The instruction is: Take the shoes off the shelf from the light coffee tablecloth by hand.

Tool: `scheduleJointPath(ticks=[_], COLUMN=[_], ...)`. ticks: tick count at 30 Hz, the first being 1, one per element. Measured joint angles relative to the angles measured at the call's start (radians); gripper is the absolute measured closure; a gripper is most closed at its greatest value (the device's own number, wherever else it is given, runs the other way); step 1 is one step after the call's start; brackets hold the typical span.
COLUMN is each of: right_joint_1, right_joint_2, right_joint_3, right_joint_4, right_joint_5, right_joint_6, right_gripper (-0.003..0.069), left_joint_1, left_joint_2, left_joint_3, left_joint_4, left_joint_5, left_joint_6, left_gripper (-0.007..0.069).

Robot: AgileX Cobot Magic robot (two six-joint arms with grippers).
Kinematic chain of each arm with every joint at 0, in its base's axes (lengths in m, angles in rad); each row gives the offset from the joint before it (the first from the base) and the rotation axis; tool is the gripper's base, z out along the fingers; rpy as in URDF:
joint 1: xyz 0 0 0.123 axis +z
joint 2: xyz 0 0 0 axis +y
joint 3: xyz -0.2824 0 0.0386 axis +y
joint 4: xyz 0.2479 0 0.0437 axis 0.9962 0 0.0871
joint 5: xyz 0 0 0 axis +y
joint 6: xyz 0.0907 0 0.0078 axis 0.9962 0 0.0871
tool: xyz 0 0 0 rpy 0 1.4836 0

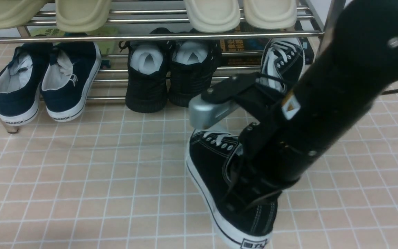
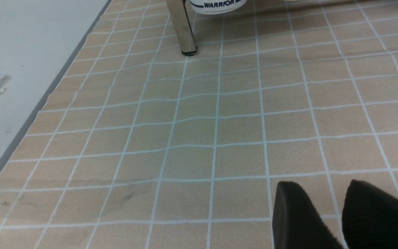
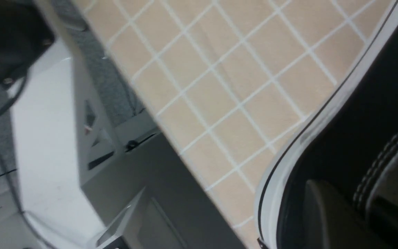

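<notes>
Right gripper [image 1: 250,186] is down in the heel opening of one black sneaker [image 1: 212,162], jaws pinched tight on its collar, and that shoe is out in front of the shelf [image 1: 150,37] over the light coffee tablecloth [image 1: 81,180], toe towards the rack, though whether the sole touches the cloth is hard to call. Its partner, the second sneaker [image 1: 283,58], sits on the lower tier at the right end. Left gripper [image 2: 323,193] hovers low over bare cloth, jaws spread apart, holding nothing
</notes>
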Motion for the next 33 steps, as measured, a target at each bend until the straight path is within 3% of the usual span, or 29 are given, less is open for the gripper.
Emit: scheduleJointPath(ticks=[7,15,25,29,33], right_joint_1=[0.0,0.0,0.0,0.0,0.0], right_joint_2=[0.085,0.136,0.202,0.24,0.256], right_joint_3=[0.0,0.0,0.0,0.0,0.0], right_joint_4=[-0.128,-0.167,-0.293,-0.292,-0.286], right_joint_5=[-0.087,-0.195,-0.25,-0.273,-0.276], right_joint_6=[0.062,0.074,0.206,0.221,0.234], right_gripper=[0.0636,0.0635,0.063,0.0613,0.0547], left_joint_1=[0.0,0.0,0.0,0.0,0.0], left_joint_2=[0.0,0.0,0.0,0.0,0.0], left_joint_3=[0.0,0.0,0.0,0.0,0.0], left_joint_4=[0.0,0.0,0.0,0.0,0.0], left_joint_5=[0.0,0.0,0.0,0.0,0.0], left_joint_6=[0.0,0.0,0.0,0.0,0.0], left_gripper=[0.0384,0.0384,0.0384,0.0384,0.0384])
